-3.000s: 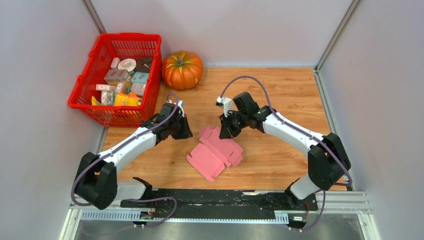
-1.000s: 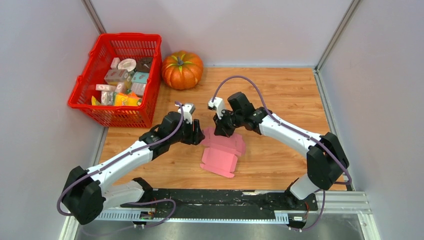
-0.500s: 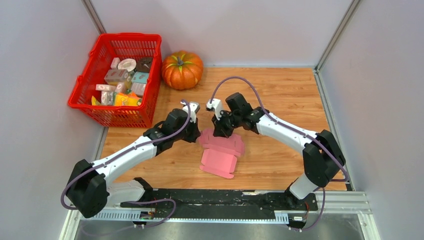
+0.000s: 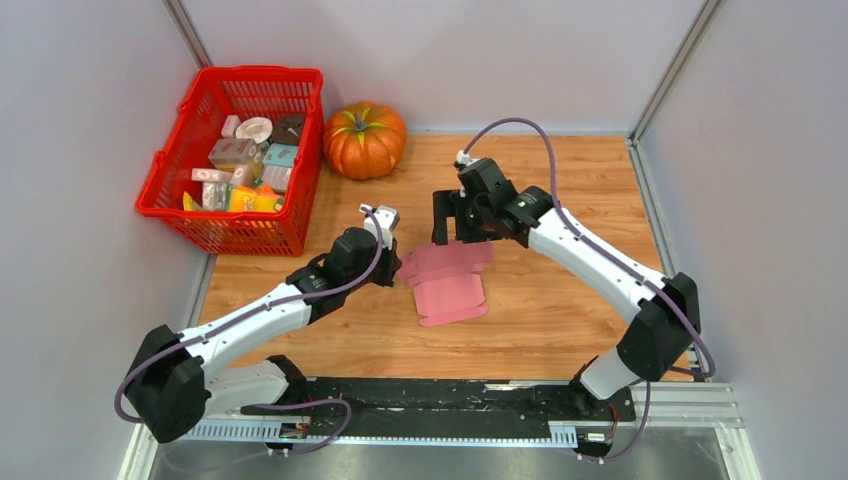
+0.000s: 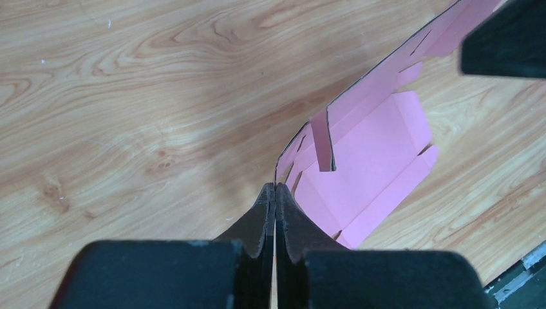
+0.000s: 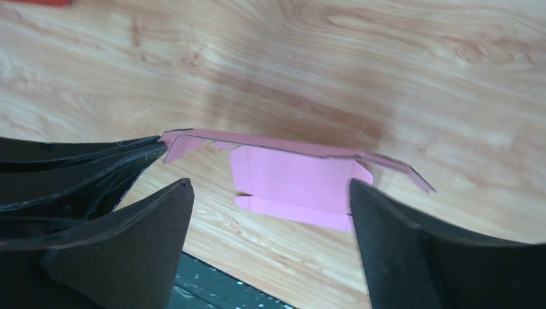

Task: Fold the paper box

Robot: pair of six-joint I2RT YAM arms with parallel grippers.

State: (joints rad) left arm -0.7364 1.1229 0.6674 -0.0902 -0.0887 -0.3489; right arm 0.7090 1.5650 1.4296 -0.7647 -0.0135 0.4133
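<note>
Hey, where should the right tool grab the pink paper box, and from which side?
Probably the free end of the raised back flap of the paper box, coming from above. That flap stands nearly edge-up, so the open right tool can straddle its thin edge. The left tool is shut on the opposite corner, so that end is taken.
</note>
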